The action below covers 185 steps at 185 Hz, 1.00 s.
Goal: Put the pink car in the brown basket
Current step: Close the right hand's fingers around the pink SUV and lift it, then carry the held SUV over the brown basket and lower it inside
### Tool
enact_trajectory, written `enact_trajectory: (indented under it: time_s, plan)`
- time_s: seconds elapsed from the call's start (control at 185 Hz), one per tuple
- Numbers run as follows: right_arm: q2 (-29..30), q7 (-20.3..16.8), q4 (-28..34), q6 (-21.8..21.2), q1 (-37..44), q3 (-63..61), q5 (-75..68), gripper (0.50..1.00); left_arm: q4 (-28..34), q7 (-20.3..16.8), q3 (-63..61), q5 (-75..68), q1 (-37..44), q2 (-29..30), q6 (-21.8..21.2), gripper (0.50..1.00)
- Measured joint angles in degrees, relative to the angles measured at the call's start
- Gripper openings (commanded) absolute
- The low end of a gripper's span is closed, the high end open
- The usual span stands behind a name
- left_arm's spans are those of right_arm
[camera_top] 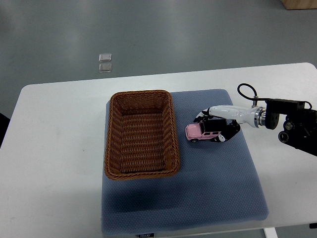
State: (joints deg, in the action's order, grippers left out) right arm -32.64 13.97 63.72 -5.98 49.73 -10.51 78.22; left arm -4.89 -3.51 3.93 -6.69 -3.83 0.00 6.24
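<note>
The basket sits left on the blue mat, its right rim just beside the car, with a narrow strip of mat between them. Bare mat lies near and right of the car. The mat covers a white table on a grey floor. The right hand curls its fingers around the small pink car.
</note>
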Motion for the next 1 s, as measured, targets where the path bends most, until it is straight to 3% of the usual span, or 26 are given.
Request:
enact_trajectory:
  time_s: [0.173, 0.334, 0.426, 0.998]
  plan:
    - [-0.06, 0.0, 0.0, -0.07, 0.21, 0.67, 0.03, 0.746, -0.02, 0.08, -0.06, 0.0, -0.01, 0.0, -0.01, 1.0]
    - [-0.06, 0.0, -0.08, -0.07, 0.45, 1.16, 0.95, 0.58, -0.02, 0.08, -0.06, 0.0, -0.02, 0.0, -0.01, 1.0]
    - [-0.06, -0.03, -0.16, 0.03, 0.46, 1.18, 1.12, 0.511, 0.0, 0.09, -0.06, 0.0, -0.03, 0.0, -0.01, 1.0]
    - [-2.13, 0.2, -0.18, 5.15, 7.23, -0.03, -0.05, 0.5, -0.01, 0.09, -0.06, 0.0, -0.03, 0.0, -0.01, 1.0]
